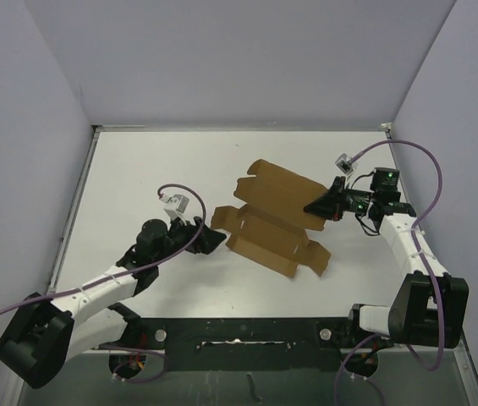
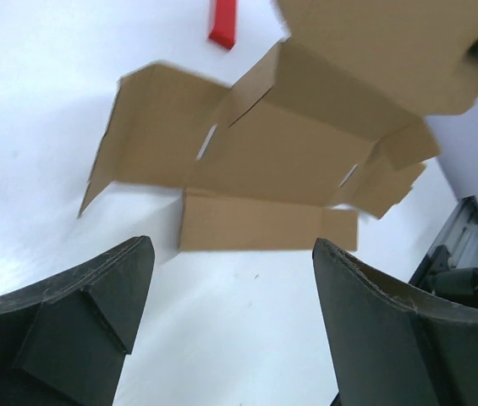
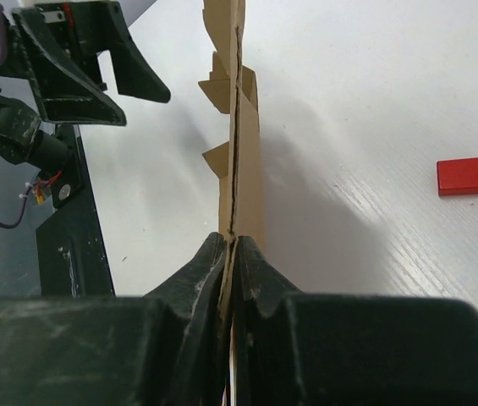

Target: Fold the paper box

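Note:
The paper box [image 1: 272, 222] is a brown die-cut cardboard sheet, partly folded, over the middle of the white table. Its near panel and side flaps hang above the table; its far panel is lifted. My right gripper [image 1: 323, 205] is shut on the far right edge of that lifted panel, and the right wrist view shows the cardboard [image 3: 240, 169] edge-on, pinched between the closed fingers [image 3: 205, 271]. My left gripper [image 1: 213, 240] is open and empty, above the table just left of the box. In the left wrist view the box [image 2: 289, 152] lies ahead of the spread fingers [image 2: 95, 296].
A small red block [image 3: 474, 175] lies on the table beyond the box, also seen in the left wrist view [image 2: 223, 25]. Grey walls enclose the table on three sides. The black mounting rail [image 1: 247, 334] runs along the near edge.

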